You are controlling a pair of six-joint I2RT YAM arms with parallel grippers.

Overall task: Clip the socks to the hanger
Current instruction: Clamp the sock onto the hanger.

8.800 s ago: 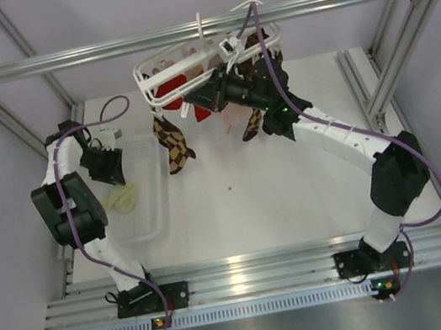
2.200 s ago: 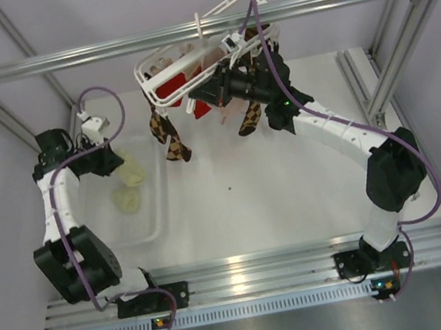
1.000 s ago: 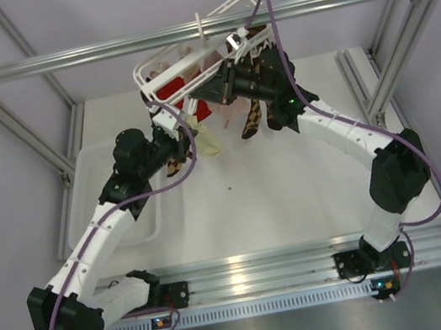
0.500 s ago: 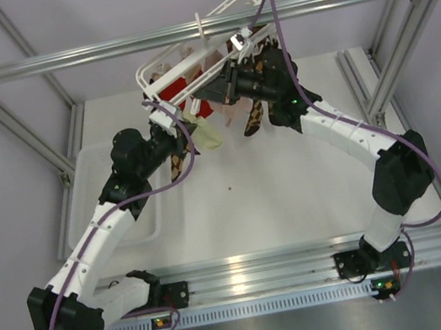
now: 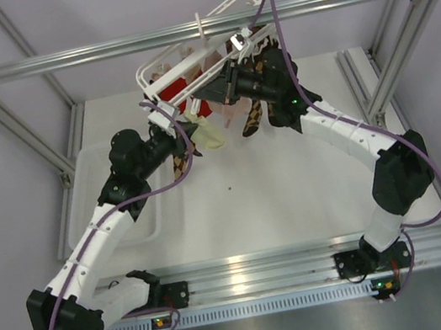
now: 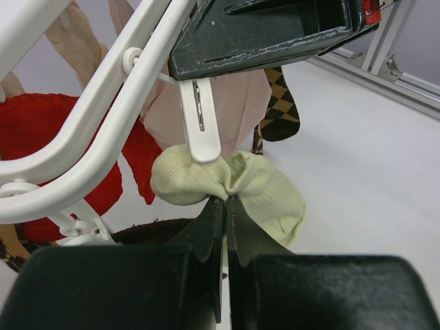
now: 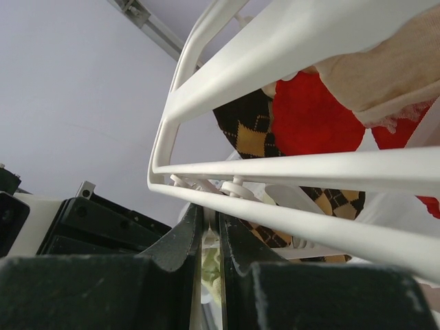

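- Socks: only one small pale cream-yellow fabric sock (image 6: 237, 189) is in view. It is bunched up in mid-air just under the white plastic drying hanger (image 6: 89, 134), which hangs at the far middle of the white table (image 5: 276, 189).
- The left gripper (image 6: 225, 206) has its two black fingers pressed together on a fold in the middle of that sock.
- The right gripper (image 7: 210, 230) has its fingers nearly together on one long white plastic clip (image 6: 203, 127). The clip's lower end touches the top of the cream sock.
- At least three brown-and-tan argyle socks dangle from the hanger, below the left gripper and below the right arm.
- Red fabric (image 6: 41, 130) and pale pink fabric (image 6: 237, 103) also hang there, but how many pieces of each cannot be told.
- One clear plastic tray (image 5: 150, 224) sits at the left, mostly hidden behind the left arm.
- About nine seconds earlier, the left gripper was down over the tray. About two seconds ago it was lifting the sock there, with a second cream sock lying in the tray.
- Since then the left arm has swung across to the hanger. The hanger's right side has tipped higher, and the right gripper has shifted to the right along it.
- Over the last half second almost nothing has moved.
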